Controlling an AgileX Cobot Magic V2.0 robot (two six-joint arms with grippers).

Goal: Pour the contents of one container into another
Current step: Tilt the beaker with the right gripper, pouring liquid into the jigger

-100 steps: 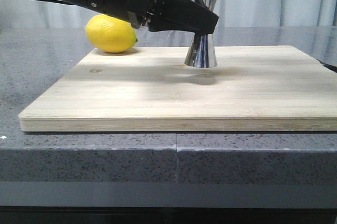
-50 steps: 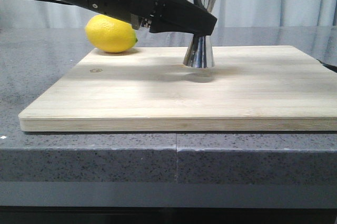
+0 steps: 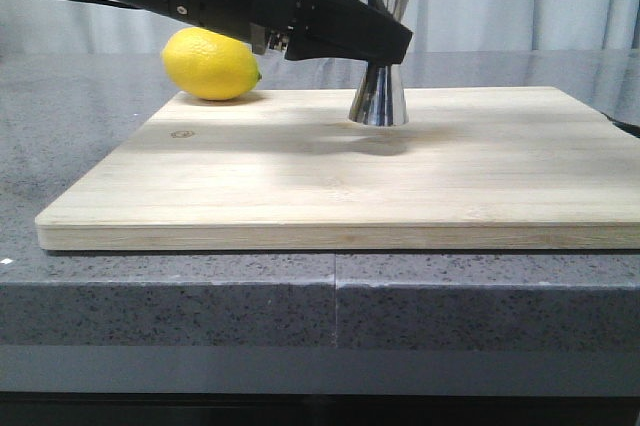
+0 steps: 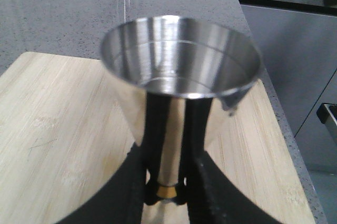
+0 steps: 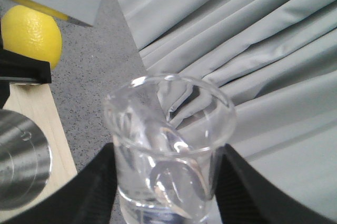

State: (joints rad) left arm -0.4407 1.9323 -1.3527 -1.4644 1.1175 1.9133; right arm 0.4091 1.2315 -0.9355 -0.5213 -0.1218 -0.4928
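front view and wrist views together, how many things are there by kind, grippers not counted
Steel measuring vessel: 1, the shiny steel hourglass jigger held just above the board.
Glass vessel: 1, the small clear glass beaker.
Fruit: 1, the yellow lemon.
Board: 1, the pale wooden cutting board.
Total: 4

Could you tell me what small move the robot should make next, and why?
Probably bring the glass beaker, held in the right pincer, across until its lip is over the steel jigger, then tip. The left pincer grips the jigger's waist just above the wooden board, its cup open upward, and the beaker sits off to its side.
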